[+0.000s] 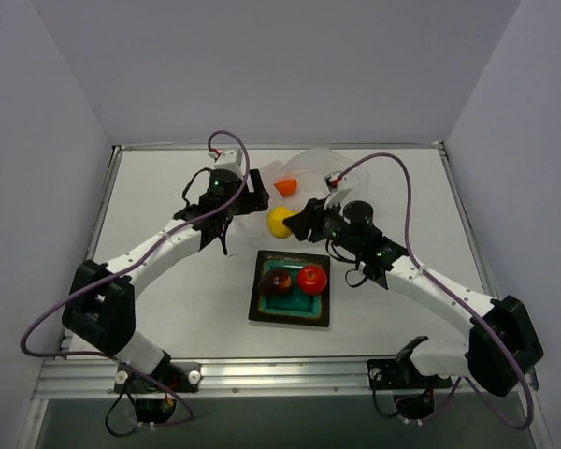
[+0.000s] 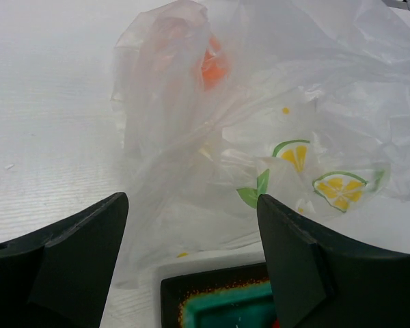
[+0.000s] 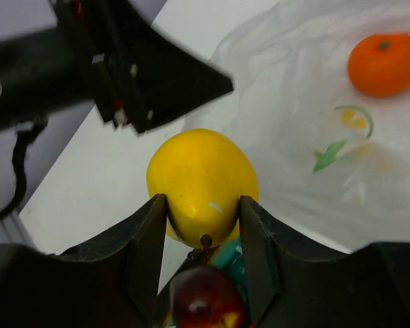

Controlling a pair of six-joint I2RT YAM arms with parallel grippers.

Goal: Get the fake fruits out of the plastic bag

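My right gripper is shut on the yellow fruit, held above the table just past the plate's far edge; the wrist view shows both fingers pressed on the yellow fruit. The orange fruit lies in the transparent plastic bag, also seen in the right wrist view and through the film in the left wrist view. The dark red fruit and bright red fruit rest on the teal plate. My left gripper is open and empty, facing the bag.
The square teal plate with a dark rim sits at the table's middle front; its corner shows between my left fingers. The left gripper hangs close to the left of the yellow fruit. White walls enclose the table.
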